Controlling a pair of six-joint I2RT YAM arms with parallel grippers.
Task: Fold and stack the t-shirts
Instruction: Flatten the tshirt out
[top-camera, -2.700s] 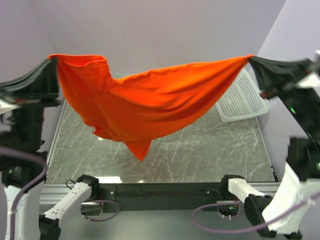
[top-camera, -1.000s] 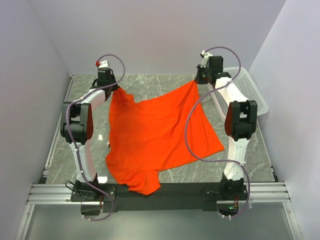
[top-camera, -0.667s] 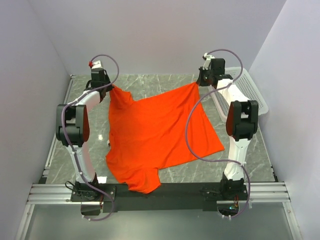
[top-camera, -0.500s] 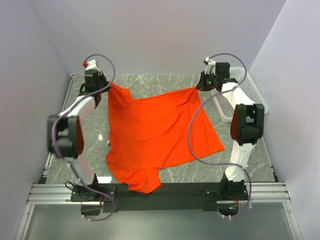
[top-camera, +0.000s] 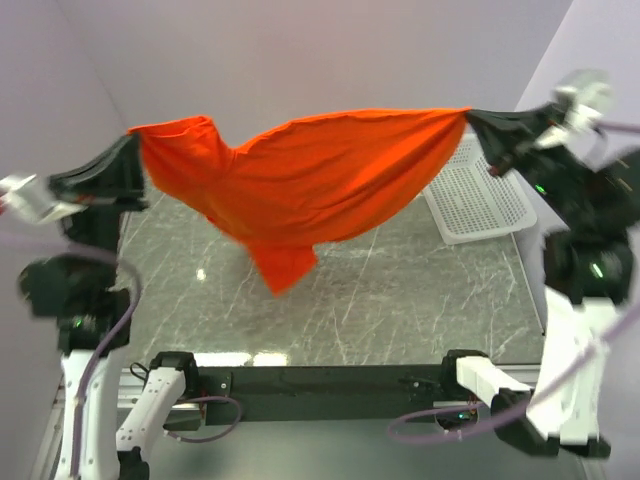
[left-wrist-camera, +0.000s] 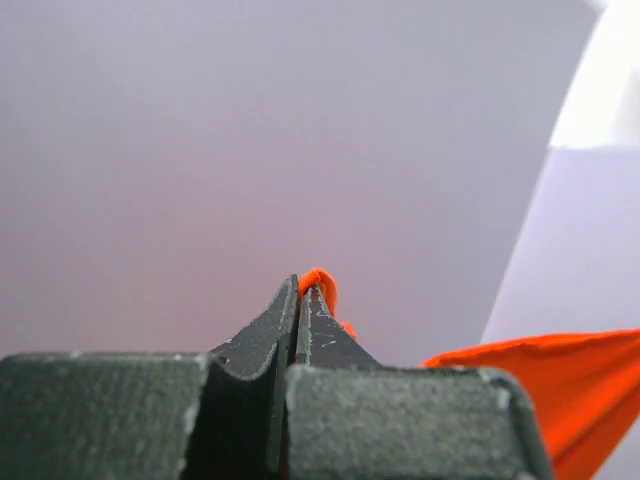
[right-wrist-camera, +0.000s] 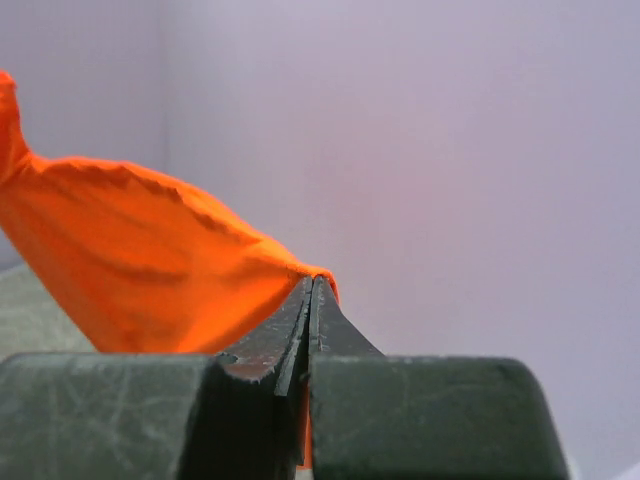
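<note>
An orange t-shirt (top-camera: 310, 180) hangs stretched in the air between my two grippers, high above the marble table (top-camera: 400, 290). Its lowest part dangles near the table's middle left. My left gripper (top-camera: 135, 155) is shut on the shirt's left corner; in the left wrist view (left-wrist-camera: 303, 290) a bit of orange cloth (left-wrist-camera: 322, 285) sticks out between the closed jaws. My right gripper (top-camera: 472, 120) is shut on the right corner; in the right wrist view (right-wrist-camera: 313, 285) the shirt (right-wrist-camera: 130, 260) spreads away to the left of the closed jaws.
A white perforated basket (top-camera: 480, 195) stands at the table's back right, under my right arm. Grey walls close in the back and both sides. The black rail with the arm bases (top-camera: 330, 385) runs along the near edge.
Half a second ago the shirt lay spread flat on the table with both grippers low at its far corners. Now both arms have risen and pulled apart, lifting the shirt clear into the air.
</note>
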